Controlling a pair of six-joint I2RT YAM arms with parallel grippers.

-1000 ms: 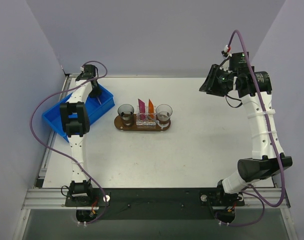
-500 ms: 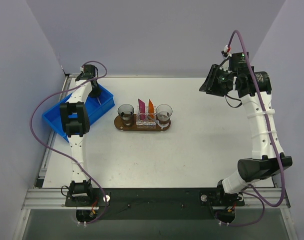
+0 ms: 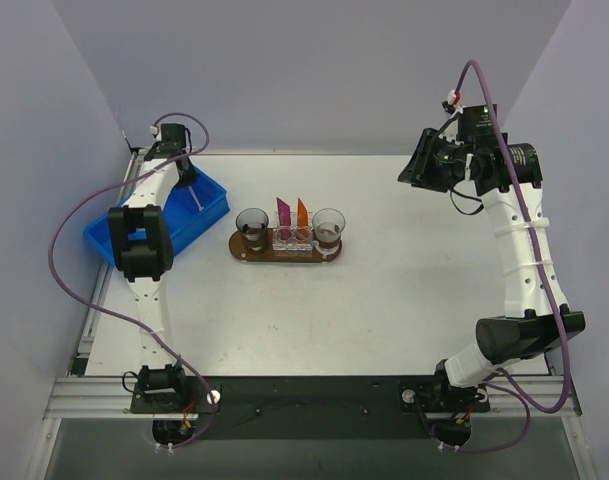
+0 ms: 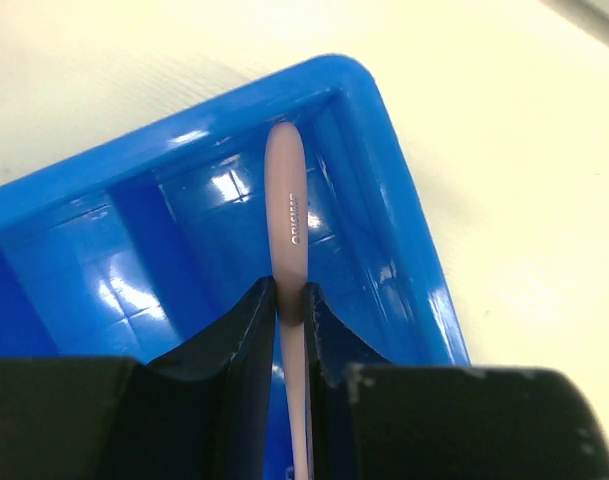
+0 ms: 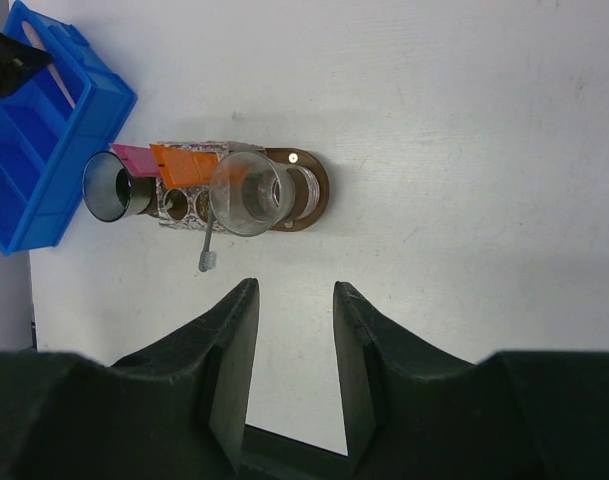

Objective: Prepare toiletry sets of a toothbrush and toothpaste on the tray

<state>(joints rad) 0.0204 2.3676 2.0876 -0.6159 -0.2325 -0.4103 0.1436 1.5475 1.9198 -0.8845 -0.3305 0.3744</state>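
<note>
The left arm's fingers clench the thin pale-pink plastic toothbrush over the blue plastic bin at the left edge of the worktop. The handle's long axis runs straight out from between them, its rounded free end aimed at the bin's far corner; whether that end touches the bin cannot be told. The dark-brown oval wooden tray lies well apart to this arm's right, near the middle of the worktop, its length across the robot's front. A clear glass cup stands at the tray end nearest the bin and a second glass cup at the other, with the small orange toothpaste tube upright between them beside a pink tube. The right arm's fingers stand parted and empty, high over the far right. The left arm is judged the nearer; the carry would run rightward and back toward the bases, the brush then tipped upright over a cup
</note>
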